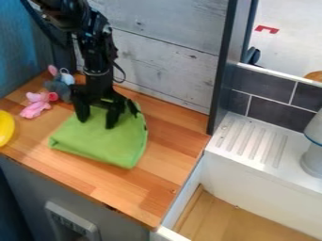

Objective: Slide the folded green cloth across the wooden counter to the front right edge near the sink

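The black gripper (96, 122) hangs down at the upper left of the wooden counter, over a green folded cloth (104, 141). Its two fingers stand apart, with their tips at the cloth's upper part; whether they press into it I cannot tell. The cloth lies folded, one corner pointing toward the counter's front edge. Close to the gripper's left are a pink plush toy (38, 104) and a grey plush toy (59, 88) with pink parts.
A yellow object (5, 128) sits at the left edge of the wooden counter (170, 134). A grey wooden wall (166, 52) rises behind, ending at a dark upright post (222, 66). To the right are a white ridged drainboard (252, 141), a sink basin and a white cylindrical object (312, 157).
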{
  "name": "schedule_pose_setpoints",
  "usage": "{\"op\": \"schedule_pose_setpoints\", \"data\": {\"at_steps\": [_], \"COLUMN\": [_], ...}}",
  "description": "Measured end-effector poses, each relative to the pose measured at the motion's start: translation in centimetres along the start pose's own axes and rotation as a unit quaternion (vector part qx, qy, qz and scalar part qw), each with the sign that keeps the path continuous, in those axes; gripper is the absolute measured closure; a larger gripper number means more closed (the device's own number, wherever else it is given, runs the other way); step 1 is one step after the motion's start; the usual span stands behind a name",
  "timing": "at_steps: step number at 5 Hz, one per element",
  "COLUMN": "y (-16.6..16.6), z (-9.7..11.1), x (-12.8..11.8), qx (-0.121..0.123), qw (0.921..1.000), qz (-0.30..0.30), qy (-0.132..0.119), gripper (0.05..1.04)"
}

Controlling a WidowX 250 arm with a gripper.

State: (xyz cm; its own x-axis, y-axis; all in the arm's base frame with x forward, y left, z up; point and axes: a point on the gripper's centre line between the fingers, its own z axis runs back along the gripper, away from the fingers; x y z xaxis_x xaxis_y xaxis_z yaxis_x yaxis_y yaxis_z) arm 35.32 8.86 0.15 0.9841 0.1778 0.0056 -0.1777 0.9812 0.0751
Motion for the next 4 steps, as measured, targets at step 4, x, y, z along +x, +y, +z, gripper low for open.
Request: {"op": "schedule_pose_setpoints", "data": {"at_steps": [4], "y": [-7.1], "z": [0.2], "x": [-4.3], "qx": [-0.053], "qw": [0.9956], "qz": [-0.070], "qy": [0.032], "gripper": [0.082]}}
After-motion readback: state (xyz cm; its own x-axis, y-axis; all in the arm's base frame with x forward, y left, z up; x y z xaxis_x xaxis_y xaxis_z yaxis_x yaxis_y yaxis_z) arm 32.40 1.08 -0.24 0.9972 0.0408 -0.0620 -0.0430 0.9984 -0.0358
